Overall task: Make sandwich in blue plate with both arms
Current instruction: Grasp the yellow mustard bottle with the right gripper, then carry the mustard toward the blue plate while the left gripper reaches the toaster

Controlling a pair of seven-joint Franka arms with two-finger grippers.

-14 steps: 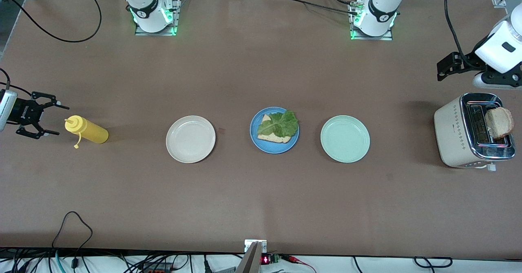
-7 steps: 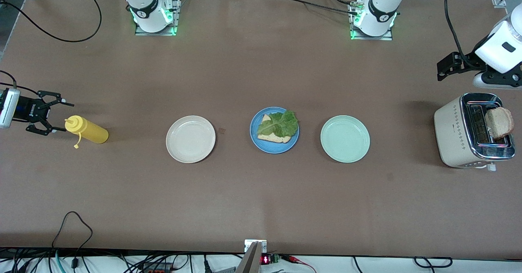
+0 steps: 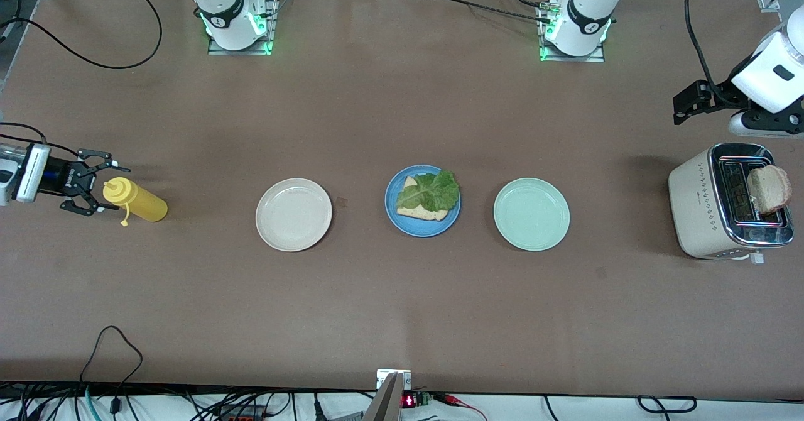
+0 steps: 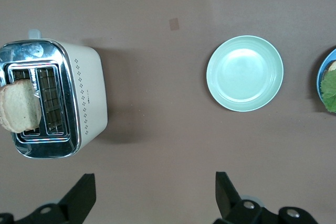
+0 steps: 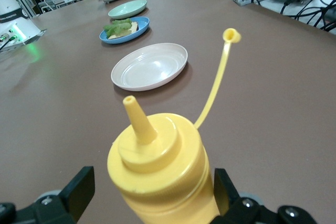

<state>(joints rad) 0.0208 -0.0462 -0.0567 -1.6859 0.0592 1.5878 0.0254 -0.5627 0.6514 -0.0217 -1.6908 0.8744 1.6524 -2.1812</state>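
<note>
At the right arm's end of the table: black right gripper (image 3: pixel 95 183), fingers spread wide either side of the standing yellow plastic squeeze bottle (image 3: pixel 135 200), not clamped.
Left gripper (image 4: pixel 152 195): open, high near the cream toaster (image 3: pixel 716 201).
Round sky-blue plate (image 3: pixel 392 210): mid-table, holding toast and lettuce (image 3: pixel 430 196).

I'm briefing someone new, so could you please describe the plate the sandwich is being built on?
Three round plates sit in a row across the middle of the brown table. The blue plate is the middle one, between the cream plate and the mint-green plate. Only it holds food: toast under a lettuce leaf.
</note>
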